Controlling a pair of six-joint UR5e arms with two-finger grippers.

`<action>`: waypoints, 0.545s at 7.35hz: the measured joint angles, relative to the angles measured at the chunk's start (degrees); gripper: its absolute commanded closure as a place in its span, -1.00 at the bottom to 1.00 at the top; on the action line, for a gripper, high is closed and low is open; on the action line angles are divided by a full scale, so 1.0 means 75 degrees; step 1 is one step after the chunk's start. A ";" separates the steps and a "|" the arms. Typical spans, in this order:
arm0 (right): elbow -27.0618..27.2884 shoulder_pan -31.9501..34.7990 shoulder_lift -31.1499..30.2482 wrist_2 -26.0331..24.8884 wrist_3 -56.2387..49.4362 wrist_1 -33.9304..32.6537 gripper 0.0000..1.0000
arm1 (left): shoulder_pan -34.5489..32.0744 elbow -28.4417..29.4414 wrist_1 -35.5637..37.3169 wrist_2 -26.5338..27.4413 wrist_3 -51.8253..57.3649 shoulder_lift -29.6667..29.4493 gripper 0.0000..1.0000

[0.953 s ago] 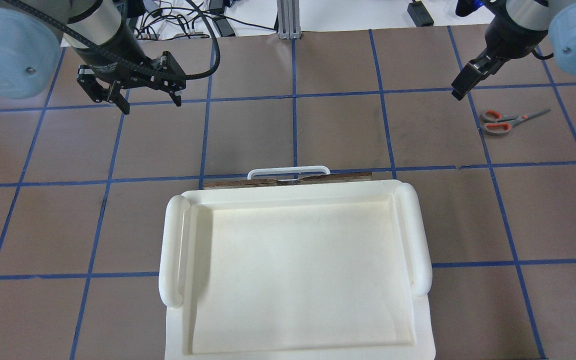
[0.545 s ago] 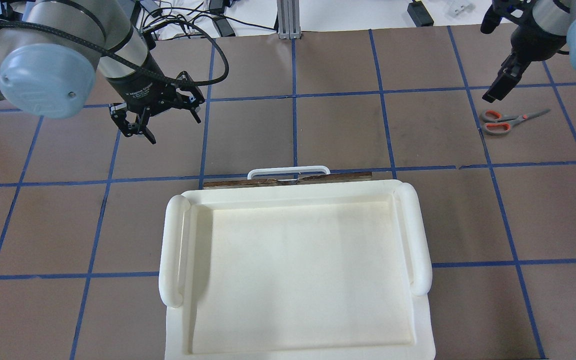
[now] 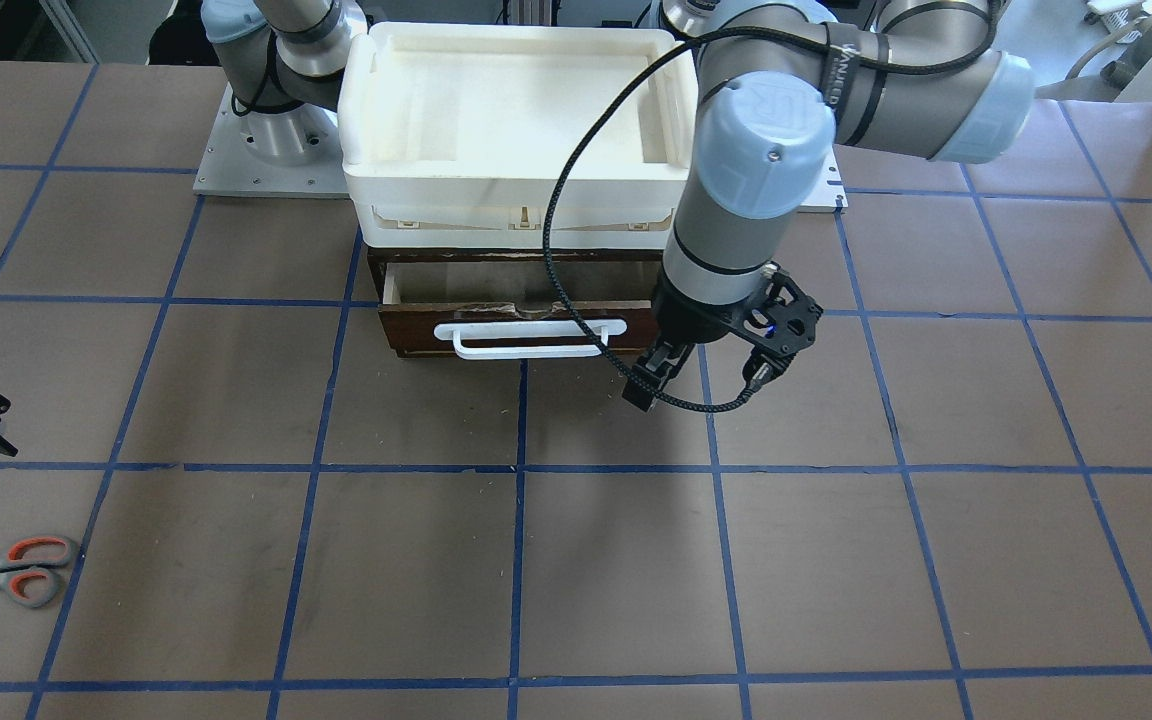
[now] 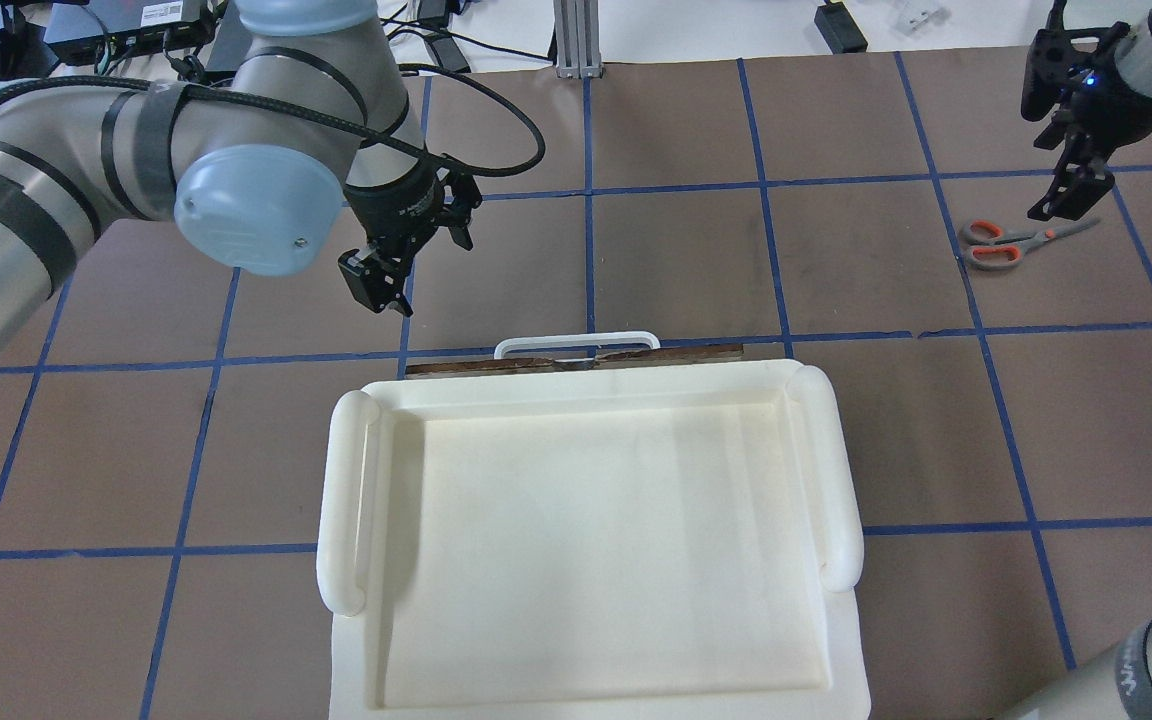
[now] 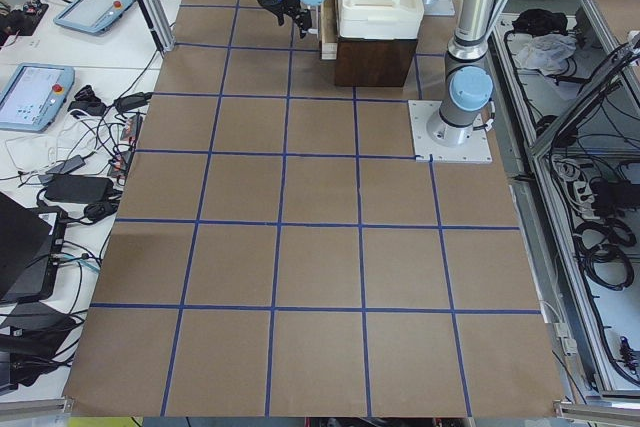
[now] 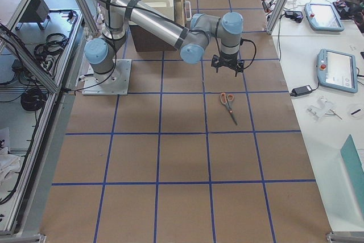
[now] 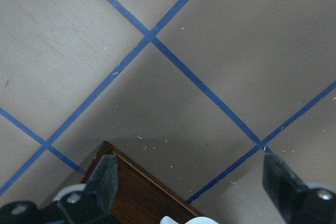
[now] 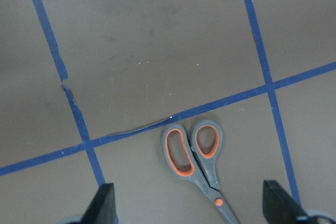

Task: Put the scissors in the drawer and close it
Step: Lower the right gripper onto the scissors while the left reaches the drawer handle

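Observation:
The scissors (image 4: 998, 243) lie flat on the table at the far right, handles orange and grey; they also show in the front view (image 3: 11, 570) and the right wrist view (image 8: 195, 153). My right gripper (image 4: 1064, 203) hangs open well above them, its blades end under it (image 8: 191, 208). The dark brown drawer (image 3: 416, 338) stands slightly open under the tray, its white handle (image 3: 536, 338) facing forward. My left gripper (image 4: 381, 290) is open and empty above the table in front of the drawer's corner (image 7: 134, 190), beside the handle's end.
A cream-white plastic tray (image 4: 576, 395) sits on top of the drawer's cabinet and hides most of it from above. Blue tape lines grid the brown table. Cables and boxes (image 4: 366, 40) lie beyond the far edge.
My left arm has swung in and down toward the drawer's front corner, its gripper turned. My right gripper has moved right to hang over the scissors. The scissors and drawer have not moved.

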 measured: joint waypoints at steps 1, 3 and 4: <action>-0.0003 -0.0083 0.0232 -0.0026 -0.0675 -0.0085 -1.00 | -0.0353 0.0102 0.0057 0.0089 -0.1110 -0.0143 -1.00; -0.0005 -0.0332 0.0728 0.0004 -0.1631 -0.0550 -1.00 | -0.0850 0.0520 0.0083 0.0014 -0.2851 -0.0557 -1.00; -0.0006 -0.0401 0.0902 0.0017 -0.1997 -0.0775 -0.99 | -0.1002 0.0840 0.0057 -0.0038 -0.3387 -0.0853 -1.00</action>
